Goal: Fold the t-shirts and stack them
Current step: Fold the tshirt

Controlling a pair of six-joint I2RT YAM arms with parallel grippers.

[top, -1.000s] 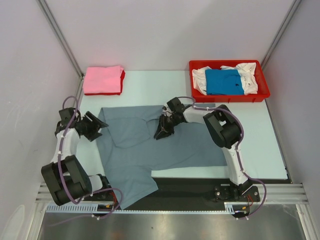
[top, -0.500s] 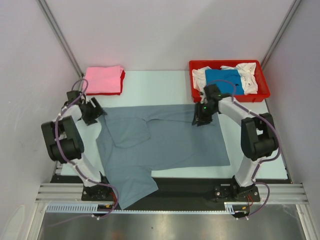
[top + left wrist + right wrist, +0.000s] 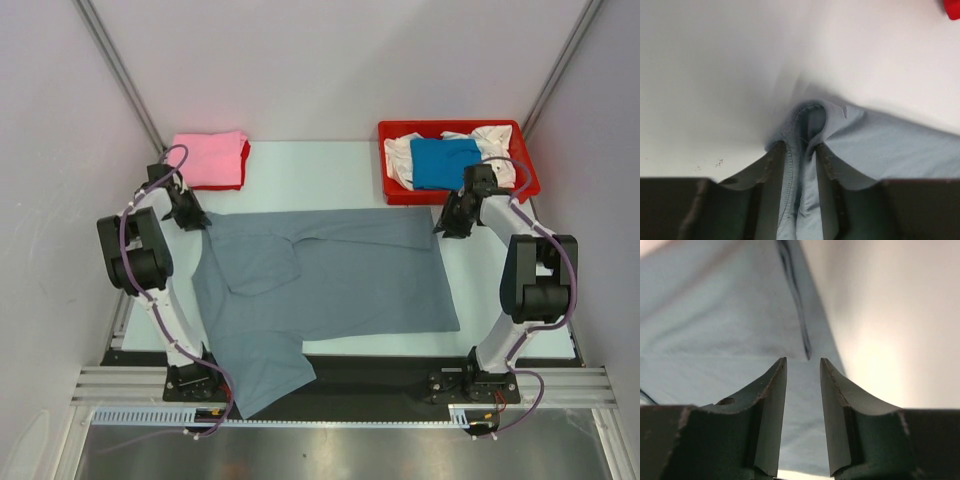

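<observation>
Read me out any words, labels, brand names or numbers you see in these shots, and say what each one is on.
No text can be read.
The grey t-shirt, pink t-shirt, blue t-shirt, white t-shirt and red tray show no print or label.
Any marking on the small parts at the right arm's base is too small to read.

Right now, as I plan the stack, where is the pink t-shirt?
In the top view, the pink t-shirt lies folded at far left, atop a red t-shirt, beyond the left pincer.

Slate grey t-shirt (image 3: 340,280), red tray (image 3: 450,126)
</observation>
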